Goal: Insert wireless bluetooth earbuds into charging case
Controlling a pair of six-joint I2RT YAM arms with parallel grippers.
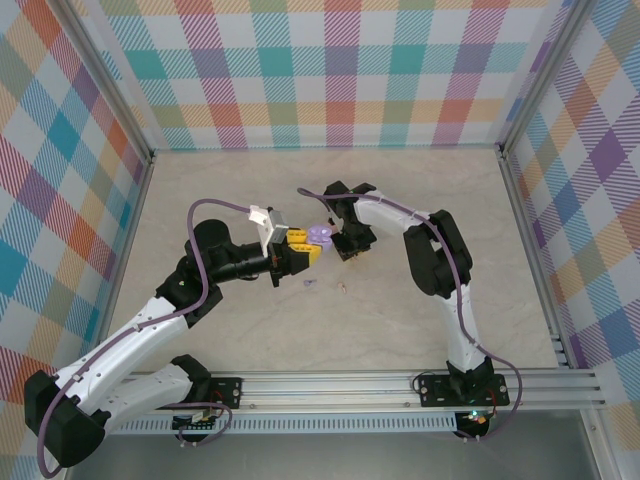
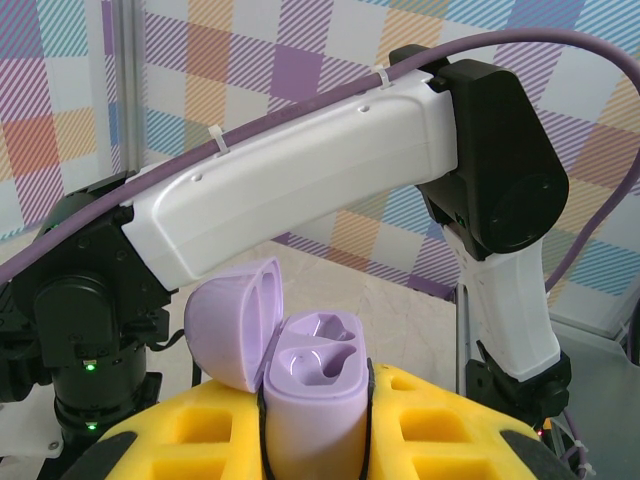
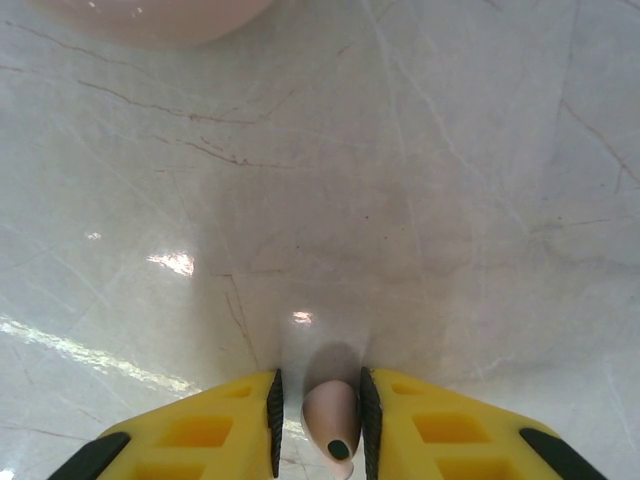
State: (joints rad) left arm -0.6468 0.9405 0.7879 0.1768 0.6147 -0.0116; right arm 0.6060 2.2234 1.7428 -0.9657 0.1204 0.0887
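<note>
- Top external: the left claw (image 1: 300, 250) is clenched on the open purple charging case (image 1: 319, 235) over the middle of the counter (image 1: 420, 190), with the right claw (image 1: 347, 243) just beside it. A loose purple earbud (image 1: 308, 283) and a loose pale earbud (image 1: 342, 290) lie near, toward the arms. The counter is open all round and the walls are well apart.
- Left wrist: the case stands upright between yellow pads (image 2: 200, 440), its lid (image 2: 235, 325) hinged open leftward. Its sockets (image 2: 315, 350) appear empty. The right arm (image 2: 330, 170) crowds the space behind, so approach room looks tight.
- Right wrist: the right claw is closing around a pale earbud (image 3: 332, 415) low over the counter. It is likely featherlight, hard and glossy, so prone to slip or twist; a hold across the bulb seems safest. A pale pink rounded thing (image 3: 150, 15) sits at the top edge.
</note>
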